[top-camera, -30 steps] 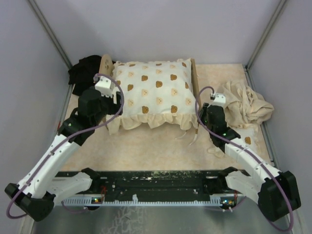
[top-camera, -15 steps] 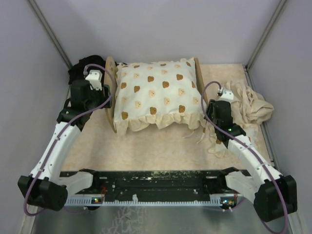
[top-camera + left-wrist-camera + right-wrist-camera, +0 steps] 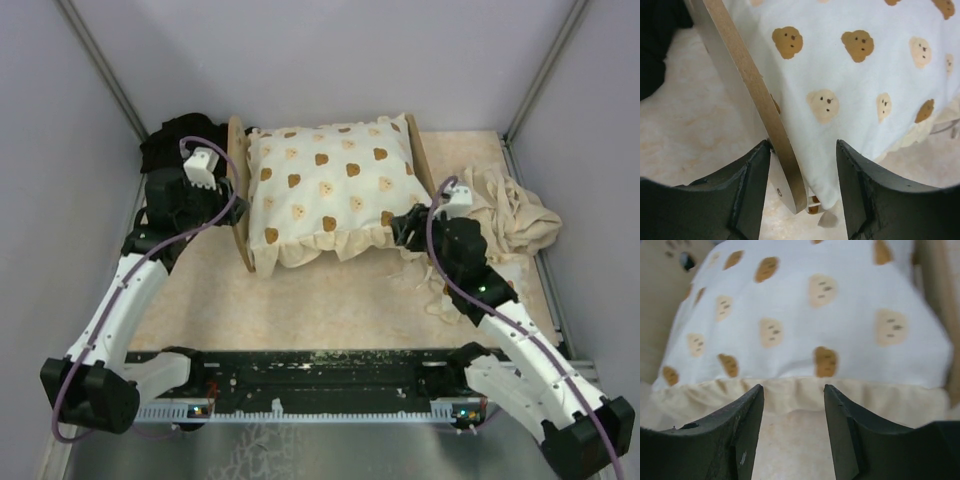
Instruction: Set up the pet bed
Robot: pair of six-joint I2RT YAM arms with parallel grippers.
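The pet bed, a light-wood frame, stands at the back middle of the mat with its headboard (image 3: 240,200) on the left and its footboard (image 3: 421,160) on the right. A cream frilled cushion (image 3: 330,190) with brown prints lies on it and hides what is under it. My left gripper (image 3: 226,198) is open and straddles the headboard's near edge (image 3: 757,100). Its left finger (image 3: 752,180) touches the wood, and the cushion's corner (image 3: 840,165) hangs inside the gap. My right gripper (image 3: 793,388) is open and empty, just short of the cushion's frill (image 3: 800,392) at its front right corner.
A crumpled beige cloth (image 3: 510,215) lies right of the bed, close behind my right arm. A black cloth (image 3: 175,140) is bunched in the back left corner. Grey walls close in both sides and the back. A black rail (image 3: 320,375) runs along the near edge.
The bed and cushion have swung and shifted right. My left gripper has stayed at the headboard edge, jaws narrowing. My right gripper has opened and moved left.
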